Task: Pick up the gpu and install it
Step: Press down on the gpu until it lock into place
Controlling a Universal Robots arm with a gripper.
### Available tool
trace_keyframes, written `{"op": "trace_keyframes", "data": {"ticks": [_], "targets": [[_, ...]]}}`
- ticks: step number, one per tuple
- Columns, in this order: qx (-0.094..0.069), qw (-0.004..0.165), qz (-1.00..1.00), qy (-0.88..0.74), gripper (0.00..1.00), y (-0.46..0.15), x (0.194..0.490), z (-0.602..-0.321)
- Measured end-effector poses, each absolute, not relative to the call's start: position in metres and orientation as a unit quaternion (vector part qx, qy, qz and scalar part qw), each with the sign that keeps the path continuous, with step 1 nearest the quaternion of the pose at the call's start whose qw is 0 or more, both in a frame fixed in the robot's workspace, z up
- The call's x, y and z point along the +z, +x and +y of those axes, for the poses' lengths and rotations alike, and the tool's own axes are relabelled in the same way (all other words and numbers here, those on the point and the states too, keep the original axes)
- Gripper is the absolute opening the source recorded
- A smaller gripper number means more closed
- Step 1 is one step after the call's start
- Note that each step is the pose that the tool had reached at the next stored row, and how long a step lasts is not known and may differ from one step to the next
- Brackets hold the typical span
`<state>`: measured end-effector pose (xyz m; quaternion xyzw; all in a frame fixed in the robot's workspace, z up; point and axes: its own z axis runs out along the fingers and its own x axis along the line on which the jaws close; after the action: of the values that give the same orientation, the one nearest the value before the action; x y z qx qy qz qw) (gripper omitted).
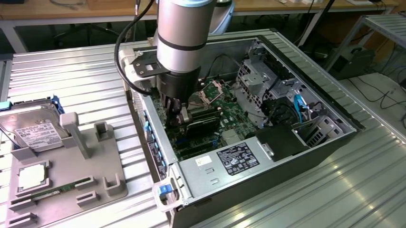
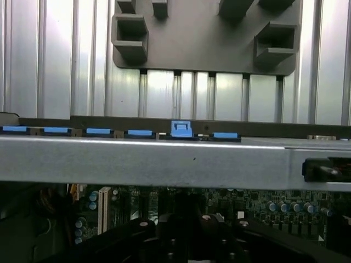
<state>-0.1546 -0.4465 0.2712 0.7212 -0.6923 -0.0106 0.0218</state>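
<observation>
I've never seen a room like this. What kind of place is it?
Probably a robotics lab or workshop: a robot arm reaches into an open computer case on a ribbed metal table, beside a grey parts holder.

Ribbed metal tabletop (glossy with glare), wooden desks behind.

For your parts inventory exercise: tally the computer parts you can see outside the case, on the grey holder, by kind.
Hard drive: 1
Processor chip: 1
Memory stick: 1
Total: 3, all on the grey holder.
</observation>
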Motion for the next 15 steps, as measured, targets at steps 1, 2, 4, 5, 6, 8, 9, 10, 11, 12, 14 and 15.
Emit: {"op": "trace_keyframes", "data": {"ticks": [1, 2, 4, 5, 6, 8, 9, 10, 11, 12, 14, 15], "targets": [[-0.010, 0.022, -0.692, 0.721, 0.11, -0.155, 0.270, -0.447], [-0.010, 0.022, -0.692, 0.721, 0.11, -0.155, 0.270, -0.447], [-0.010, 0.022, -0.692, 0.721, 0.11, -0.155, 0.269, -0.446], [-0.010, 0.022, -0.692, 0.721, 0.11, -0.154, 0.269, -0.446], [-0.010, 0.022, -0.692, 0.721, 0.11, -0.153, 0.270, -0.446], [-0.010, 0.020, -0.692, 0.722, 0.11, -0.152, 0.273, -0.446], [-0.010, 0.021, -0.692, 0.722, 0.11, -0.151, 0.277, -0.446], [-0.010, 0.022, -0.692, 0.722, 0.11, -0.151, 0.281, -0.446], [-0.009, 0.021, -0.692, 0.722, 0.11, -0.150, 0.284, -0.446], [-0.009, 0.021, -0.692, 0.722, 0.11, -0.149, 0.287, -0.446], [-0.009, 0.021, -0.692, 0.722, 0.11, -0.149, 0.290, -0.446], [-0.009, 0.021, -0.692, 0.722, 0.11, -0.148, 0.291, -0.446]]}}
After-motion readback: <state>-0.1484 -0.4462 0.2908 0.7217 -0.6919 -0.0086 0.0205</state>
